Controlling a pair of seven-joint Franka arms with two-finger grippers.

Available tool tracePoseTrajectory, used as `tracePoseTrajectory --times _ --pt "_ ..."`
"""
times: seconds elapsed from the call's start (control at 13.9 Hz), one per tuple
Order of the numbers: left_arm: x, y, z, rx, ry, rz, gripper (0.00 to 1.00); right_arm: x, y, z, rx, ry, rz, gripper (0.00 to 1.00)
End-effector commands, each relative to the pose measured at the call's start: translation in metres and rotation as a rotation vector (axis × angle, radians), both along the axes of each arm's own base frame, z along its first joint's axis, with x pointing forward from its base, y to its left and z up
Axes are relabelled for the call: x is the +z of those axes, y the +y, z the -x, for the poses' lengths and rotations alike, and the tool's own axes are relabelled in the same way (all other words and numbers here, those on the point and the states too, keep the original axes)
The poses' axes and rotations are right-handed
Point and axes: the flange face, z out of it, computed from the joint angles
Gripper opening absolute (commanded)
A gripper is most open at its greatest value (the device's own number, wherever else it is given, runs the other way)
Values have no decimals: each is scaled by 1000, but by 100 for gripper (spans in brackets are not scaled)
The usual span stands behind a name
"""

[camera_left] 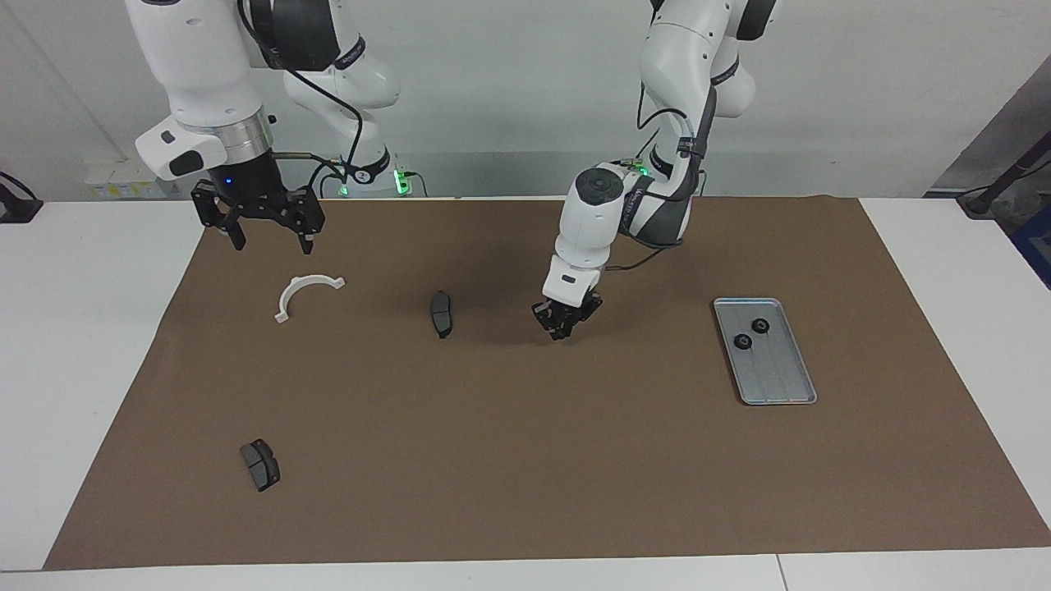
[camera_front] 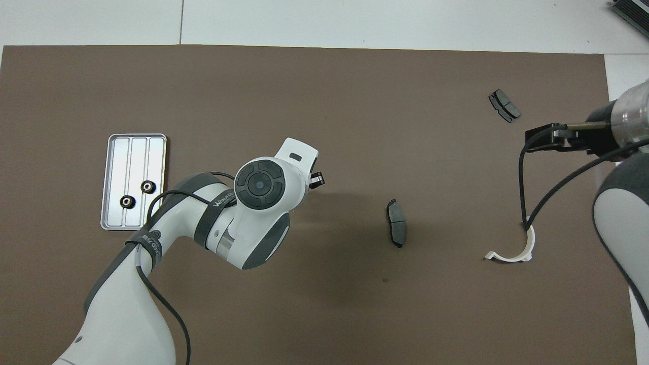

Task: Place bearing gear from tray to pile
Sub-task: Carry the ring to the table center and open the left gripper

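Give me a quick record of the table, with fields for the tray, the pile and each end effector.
tray: toward the left arm's end of the table, holding two bearing gears
pile: white bracket and two brake pads, lying apart toward the right arm's end
left end effector: over the mat, between tray and pile; load unclear
right end effector: open, raised beside the white bracket, waiting
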Motion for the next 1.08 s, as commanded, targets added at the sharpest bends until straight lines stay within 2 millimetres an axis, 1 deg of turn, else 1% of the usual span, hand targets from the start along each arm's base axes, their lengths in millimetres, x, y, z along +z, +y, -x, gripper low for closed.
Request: tracePoseTrajectory --times 0.0,0.14,0.43,0.58,0.79,0.86,0.94,1.01 --pt "3 -12 9 -11 -11 7 3 0 -1 1 -14 16 -21 100" --pt "4 -22 17 -33 -16 11 3 0 -1 1 -14 16 -21 100" --pt "5 -26 16 -35 -44 35 3 -1 -1 2 -14 17 -20 100" --pt "6 -33 20 -48 -51 41 3 -1 -1 2 -14 17 -20 100" --pt "6 -33 21 -53 -50 39 5 0 -1 1 -14 16 -21 100" --pt "6 -34 21 -54 -51 41 7 -1 -1 2 -14 17 -20 100" --pt "6 -36 22 -59 -51 41 13 -1 -1 2 -14 17 -20 100" --pt "7 -42 28 -69 -51 41 13 -1 -1 2 -14 17 -20 100"
